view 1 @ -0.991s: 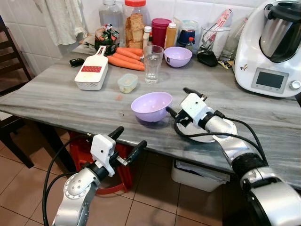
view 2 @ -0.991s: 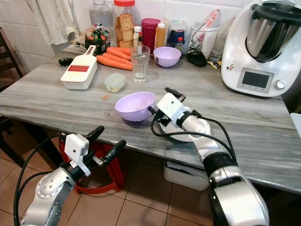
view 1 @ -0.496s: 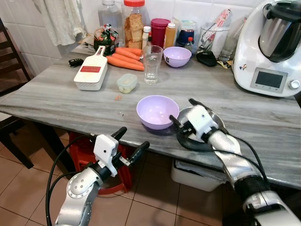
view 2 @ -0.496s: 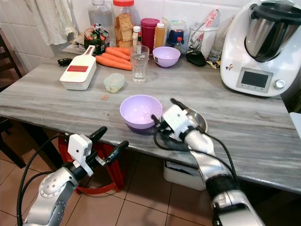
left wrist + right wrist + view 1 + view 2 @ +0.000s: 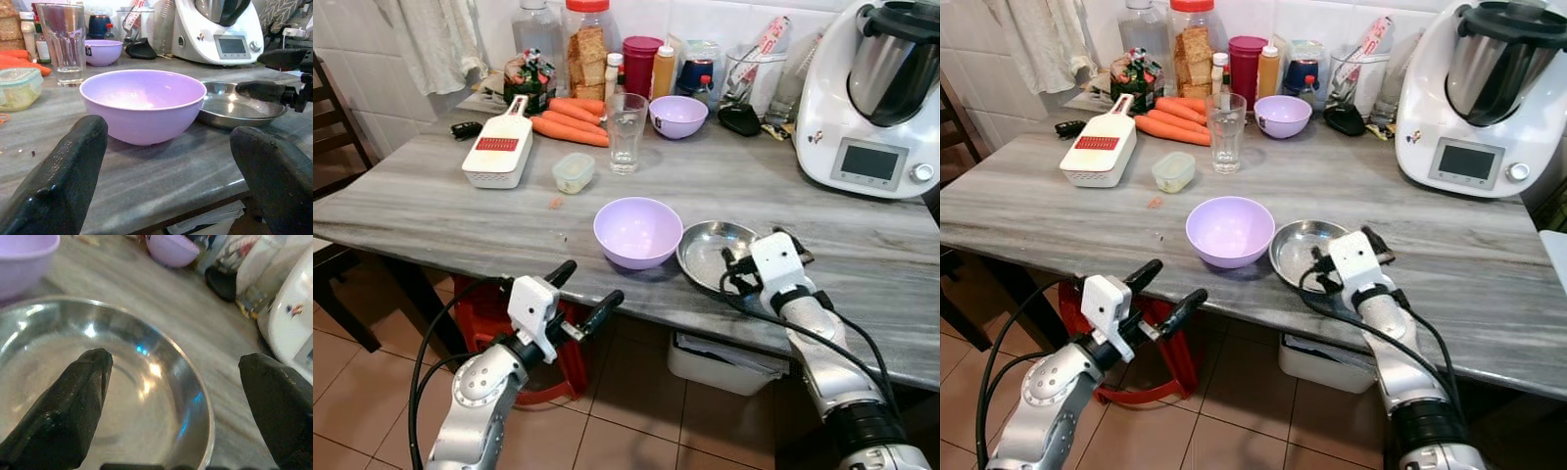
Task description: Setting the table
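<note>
Steel dish is now sitting freed beside the lilac bowl, the right gripper point(image 5: 766, 260) retreating unclenched, the left gripper point(image 5: 579, 294) idling spread below the table edge point(image 5: 431, 250).

- Left claw point(image 5: 578, 291): two long black fingers, white block behind.
- Right claw point(image 5: 766, 247): the same.
- Silver arms, black looping cables.
</note>
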Robot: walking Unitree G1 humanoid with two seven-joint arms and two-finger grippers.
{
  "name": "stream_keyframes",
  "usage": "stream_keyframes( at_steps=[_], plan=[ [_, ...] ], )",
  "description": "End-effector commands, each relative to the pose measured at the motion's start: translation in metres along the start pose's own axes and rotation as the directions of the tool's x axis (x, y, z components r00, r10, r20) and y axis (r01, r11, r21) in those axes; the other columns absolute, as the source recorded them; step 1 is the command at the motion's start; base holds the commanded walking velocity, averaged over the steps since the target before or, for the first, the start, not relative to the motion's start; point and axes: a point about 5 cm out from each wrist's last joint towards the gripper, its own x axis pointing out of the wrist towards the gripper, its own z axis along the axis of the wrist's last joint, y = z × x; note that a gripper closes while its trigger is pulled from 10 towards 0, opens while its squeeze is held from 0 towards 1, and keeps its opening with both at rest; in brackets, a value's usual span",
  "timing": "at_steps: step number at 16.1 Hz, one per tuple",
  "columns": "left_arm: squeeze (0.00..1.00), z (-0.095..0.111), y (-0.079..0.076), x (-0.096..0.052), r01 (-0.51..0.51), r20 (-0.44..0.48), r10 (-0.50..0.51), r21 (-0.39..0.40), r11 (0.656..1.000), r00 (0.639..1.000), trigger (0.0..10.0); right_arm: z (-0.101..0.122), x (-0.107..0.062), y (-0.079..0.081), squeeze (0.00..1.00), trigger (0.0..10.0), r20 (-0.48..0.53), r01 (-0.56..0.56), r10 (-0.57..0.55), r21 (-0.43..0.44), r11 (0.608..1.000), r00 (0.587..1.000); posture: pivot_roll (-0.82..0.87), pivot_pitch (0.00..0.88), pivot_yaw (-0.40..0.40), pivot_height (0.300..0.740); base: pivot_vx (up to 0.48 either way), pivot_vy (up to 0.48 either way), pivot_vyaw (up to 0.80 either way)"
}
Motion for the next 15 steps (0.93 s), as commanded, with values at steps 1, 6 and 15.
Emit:
stream_keyframes(
  at_steps=[1, 6, 15],
  plan=[
    [0.00, 0.000, 0.001, 0.004, 0.005, 0.002, -0.005, 0.010, 1.000, 1.000, 10.0, 0.002, 0.000, -0.003, 0.00, 10.0, -0.026, -0.003, 0.004, 0.022, 1.000, 1.000, -0.01, 0.000, -0.031, 0.740, 0.000, 0.000, 0.00],
    [0.00, -0.002, 0.003, 0.005, -0.003, 0.001, 0.003, 0.009, 1.000, 1.000, 10.0, 0.000, 0.012, 0.005, 0.00, 10.0, -0.076, -0.100, 0.102, 0.031, 0.995, 0.992, 0.00, 0.000, -0.030, 0.740, 0.000, 0.000, 0.00],
    [0.00, -0.005, 0.005, 0.003, -0.016, -0.002, 0.016, 0.008, 1.000, 1.000, 10.0, -0.001, 0.028, 0.012, 0.00, 10.0, -0.176, -0.250, 0.251, 0.029, 0.968, 0.952, 0.02, 0.000, -0.041, 0.740, 0.000, 0.000, 0.00]
  ],
)
